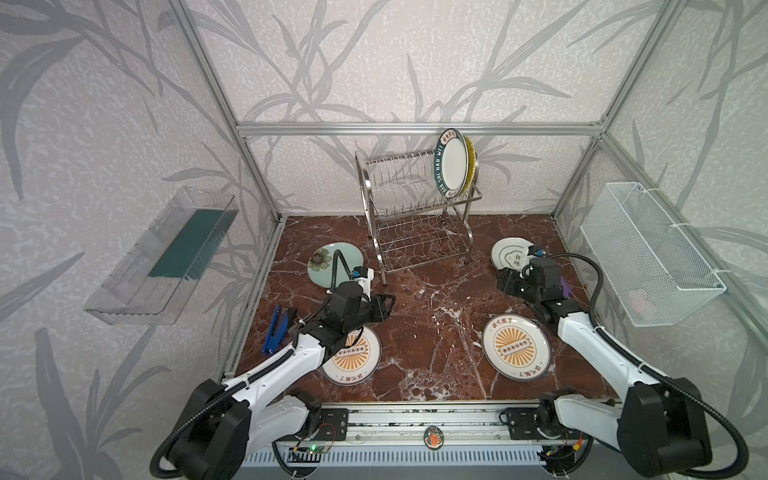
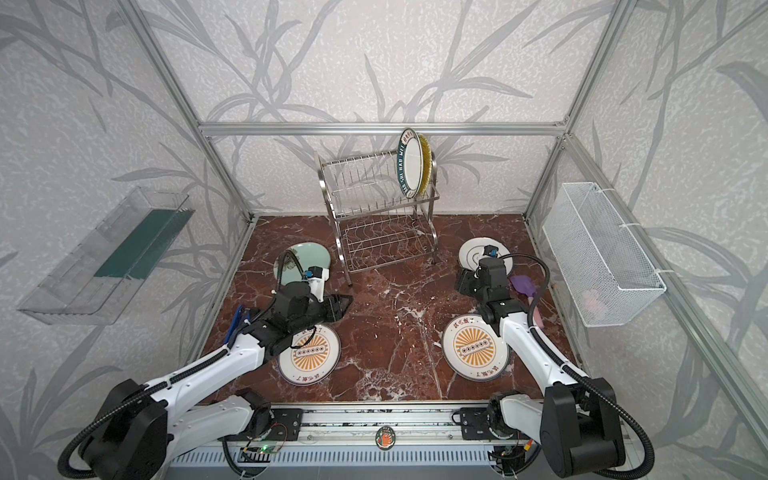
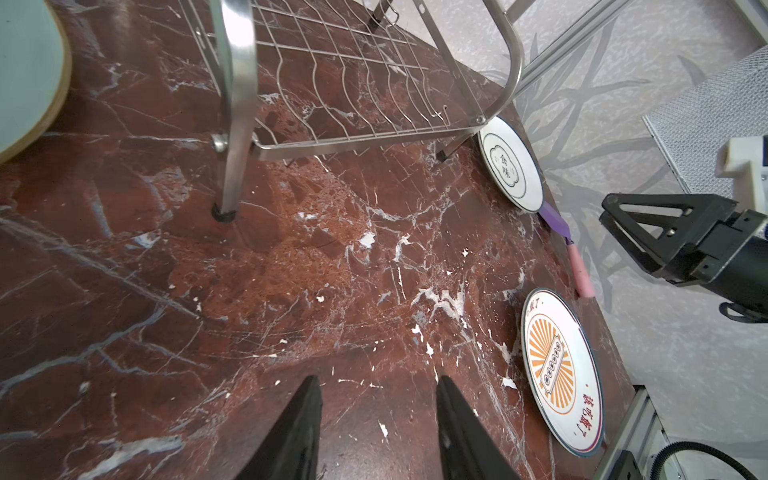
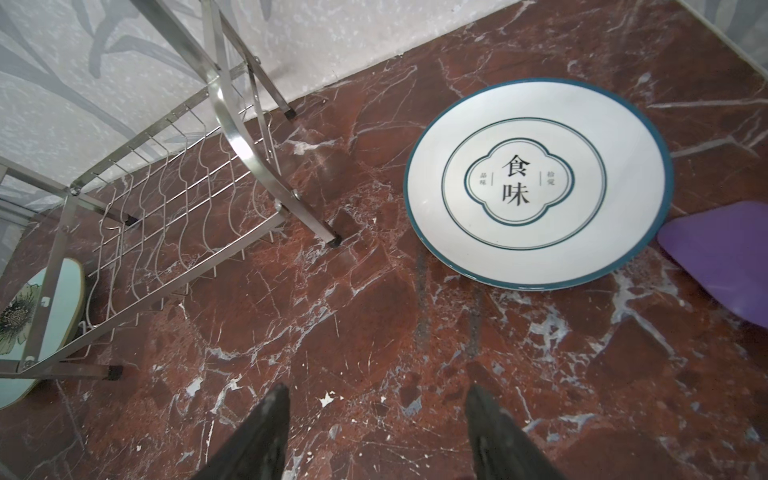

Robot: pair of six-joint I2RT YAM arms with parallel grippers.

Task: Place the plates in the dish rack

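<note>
The dish rack [image 1: 415,208] stands at the back of the marble table. On its top tier a green-rimmed plate [image 1: 452,162] stands upright, with a yellow plate [image 1: 471,156] right behind it. Flat on the table lie a celadon flower plate [image 1: 326,262], a white plate with a dark motif [image 4: 536,183], and two sunburst plates [image 1: 515,347] [image 1: 353,359], the left one partly under my left arm. My left gripper [image 3: 378,380] hovers open and empty over bare marble in front of the rack. My right gripper [image 4: 380,388] is open and empty just short of the motif plate.
A clear plastic tray [image 1: 166,253] hangs on the left wall and a white mesh basket [image 1: 648,253] on the right wall. A blue tool [image 1: 274,328] lies by the table's left edge. A purple spatula [image 4: 723,266] lies beside the motif plate.
</note>
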